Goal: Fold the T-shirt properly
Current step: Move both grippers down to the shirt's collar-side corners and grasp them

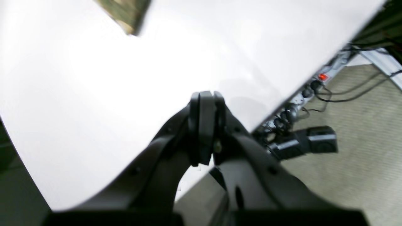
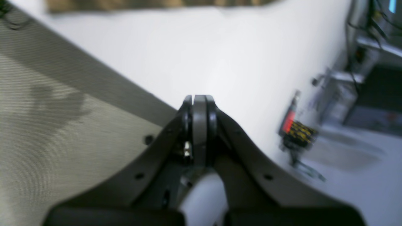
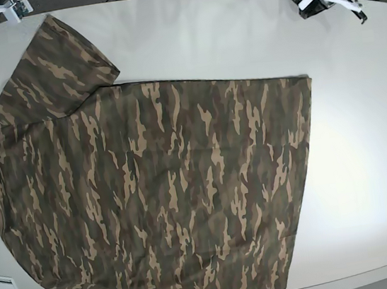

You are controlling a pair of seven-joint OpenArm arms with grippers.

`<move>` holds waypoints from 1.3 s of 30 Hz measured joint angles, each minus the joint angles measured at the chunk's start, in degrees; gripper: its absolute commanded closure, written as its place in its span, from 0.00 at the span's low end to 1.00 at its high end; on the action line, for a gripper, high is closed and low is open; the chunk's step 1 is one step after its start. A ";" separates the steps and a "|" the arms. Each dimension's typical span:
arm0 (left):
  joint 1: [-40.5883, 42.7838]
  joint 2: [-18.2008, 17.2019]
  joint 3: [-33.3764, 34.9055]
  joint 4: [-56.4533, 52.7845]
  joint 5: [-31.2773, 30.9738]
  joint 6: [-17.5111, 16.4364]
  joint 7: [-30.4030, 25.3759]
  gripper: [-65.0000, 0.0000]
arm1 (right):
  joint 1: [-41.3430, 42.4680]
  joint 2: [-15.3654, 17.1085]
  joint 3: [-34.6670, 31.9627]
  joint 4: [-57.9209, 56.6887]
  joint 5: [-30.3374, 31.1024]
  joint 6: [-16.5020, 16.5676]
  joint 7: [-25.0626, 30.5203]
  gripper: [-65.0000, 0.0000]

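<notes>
- T-shirt (image 3: pixel 157 192) spread flat and unfolded across the white table (image 3: pixel 363 129), one sleeve angled out toward the far left corner in the base view, hem toward that view's right; laid open this way presumably so sleeves and sides can be brought inward in clean folds.
- Left end effector (image 1: pixel 205 97) closed, pads pressed together, holding nothing; moving over bare table near its edge, with only a corner of the camouflage fabric (image 1: pixel 125 14) far ahead and to its upper left.
- Right end effector (image 2: pixel 199 100) likewise closed tight and empty, moving above the table edge; a strip of the shirt (image 2: pixel 157 4) well ahead of it, along the top of the right wrist view.
- Neither end effector touching the garment; both well apart from it, both in motion clear of the cloth.
- Folding not yet begun, judging from the flat lie of the shirt.
- Next move probably needing both end effectors opened and brought down onto an edge or sleeve; thin fabric flat on the table likely awkward to pinch.
</notes>
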 measured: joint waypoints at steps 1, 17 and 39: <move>-0.79 -0.39 0.02 0.00 0.00 -0.24 -0.42 1.00 | -0.02 0.02 1.31 0.00 -0.02 -0.13 1.62 1.00; -23.56 -13.53 1.03 -17.66 0.42 -25.99 -29.09 0.89 | 14.12 -0.55 5.14 -0.02 22.62 15.58 11.56 1.00; -65.35 -18.05 47.08 -37.07 10.16 -19.67 -41.81 0.45 | 14.38 -0.66 5.14 -0.02 23.12 15.52 11.56 1.00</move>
